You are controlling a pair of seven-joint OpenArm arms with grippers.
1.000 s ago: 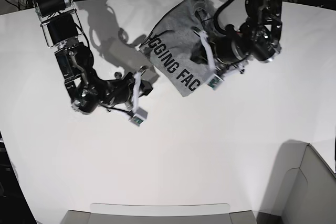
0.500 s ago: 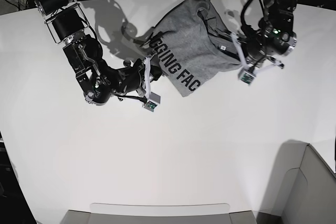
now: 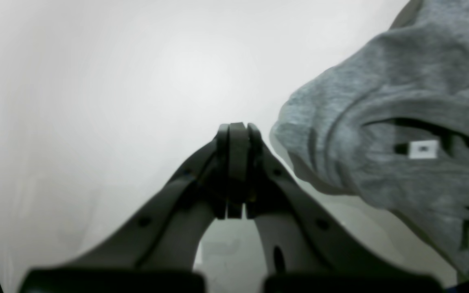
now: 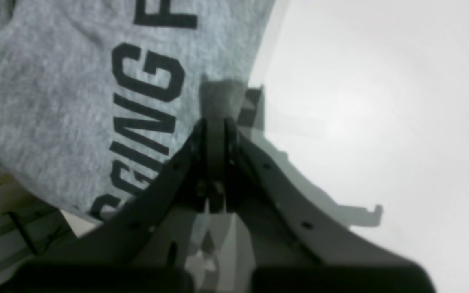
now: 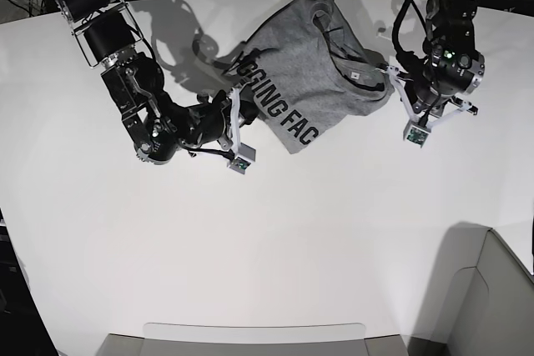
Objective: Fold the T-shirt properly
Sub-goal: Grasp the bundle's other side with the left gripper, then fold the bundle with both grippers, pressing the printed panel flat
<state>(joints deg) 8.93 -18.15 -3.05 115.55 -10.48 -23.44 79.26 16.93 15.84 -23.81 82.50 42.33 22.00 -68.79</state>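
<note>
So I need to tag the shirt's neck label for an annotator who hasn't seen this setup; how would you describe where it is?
On the white table, find the crumpled heather-grey T-shirt at the far edge between the two arms. Its neck label lies inside the dark collar opening, toward the left gripper. It is a small white rectangle, unlike the large black lettering at the shirt's other end.

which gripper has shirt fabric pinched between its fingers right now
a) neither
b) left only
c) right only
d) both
a) In the right wrist view the right gripper is shut on nothing above the edge of the grey T-shirt, while in the left wrist view the left gripper is shut on nothing, with bare table between it and the T-shirt beside it.
</note>
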